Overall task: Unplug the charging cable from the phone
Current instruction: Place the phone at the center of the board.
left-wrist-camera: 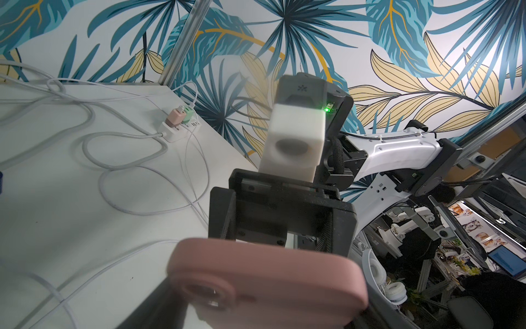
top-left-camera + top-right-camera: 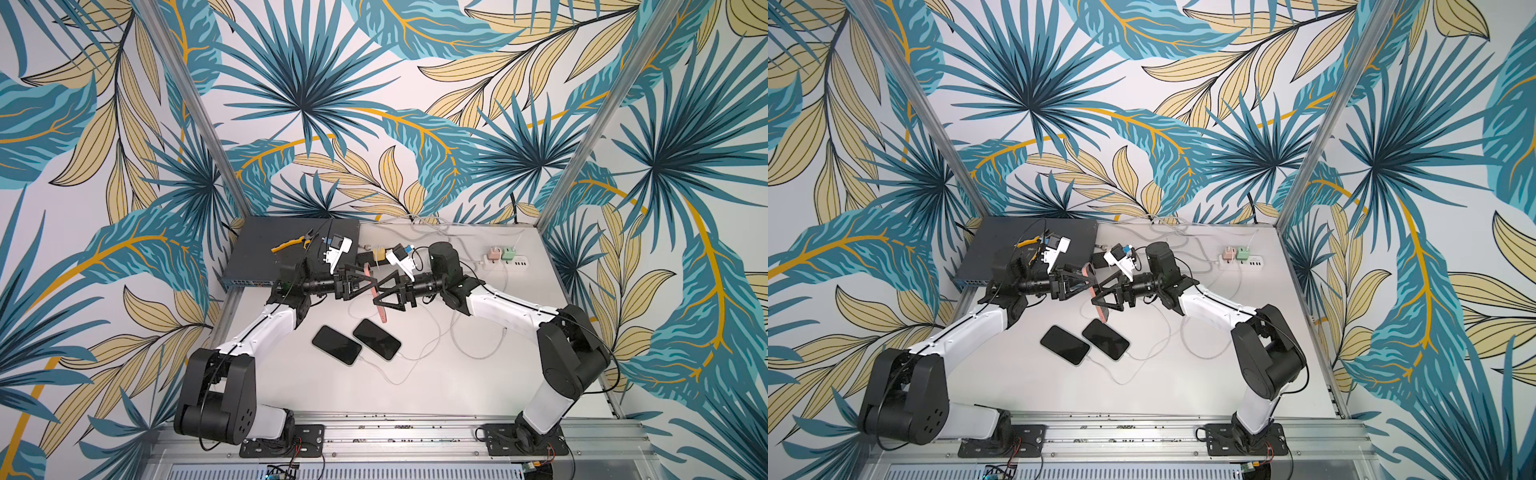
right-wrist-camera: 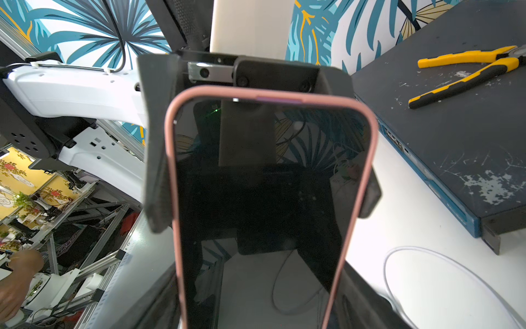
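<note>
A phone in a pink case [image 2: 382, 315] hangs on edge above the middle of the table, between both grippers. My left gripper [image 2: 371, 283] is shut on its upper part; the case back [image 1: 270, 273] shows at the bottom of the left wrist view. My right gripper [image 2: 377, 300] meets it from the opposite side. Its dark fingers [image 3: 159, 310] lie against the case's two long edges, with the black screen [image 3: 264, 185] facing the camera. In both top views the pink phone [image 2: 1102, 316] slants down toward the table. Its plug end is hidden. Thin white charging cable [image 2: 432, 332] loops on the table beneath.
Two black phones [image 2: 336, 345] [image 2: 377, 339] lie flat near the front, each with a white cable. A dark network switch [image 2: 266, 253] with yellow pliers [image 2: 291, 243] sits at the back left. A white power strip [image 2: 505, 261] with pink and green chargers stands at the back right.
</note>
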Robot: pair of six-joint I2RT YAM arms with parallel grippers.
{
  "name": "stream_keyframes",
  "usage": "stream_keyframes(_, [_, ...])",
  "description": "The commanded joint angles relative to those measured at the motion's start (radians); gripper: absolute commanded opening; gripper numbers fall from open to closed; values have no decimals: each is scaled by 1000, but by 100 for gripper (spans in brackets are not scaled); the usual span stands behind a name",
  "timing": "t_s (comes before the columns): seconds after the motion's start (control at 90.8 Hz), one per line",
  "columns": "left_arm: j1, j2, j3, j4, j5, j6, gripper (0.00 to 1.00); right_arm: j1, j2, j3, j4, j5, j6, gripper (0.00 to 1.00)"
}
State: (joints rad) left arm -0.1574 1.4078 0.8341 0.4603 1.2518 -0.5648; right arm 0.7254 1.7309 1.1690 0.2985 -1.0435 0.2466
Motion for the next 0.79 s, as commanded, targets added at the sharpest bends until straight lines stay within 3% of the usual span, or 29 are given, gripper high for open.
stream_keyframes(0.0, [-5,-30,-7,30,24,-2,45,6,-1,-18,72,-66,-12,43])
stream_keyframes(0.165, [-5,-29,-8,31,27,-2,48,7,-4,-22,76,-68,-14,39])
stream_keyframes(0.264, [-6,-29,-10,41,37,-12,30,8,1,-18,75,-65,0,76])
stream_keyframes(0.32, [-7,-30,-13,58,40,-23,21,6,6,-12,72,-65,0,87])
stream_keyframes(0.397, [-7,-30,-19,82,42,-37,15,8,13,-5,68,-72,-1,94])
stream_keyframes(0.573, [-7,-29,-20,92,41,-43,16,9,35,17,43,-75,-23,98])
stream_keyframes(0.782, [-8,-26,-20,93,41,-44,19,11,47,25,33,-67,-31,86])
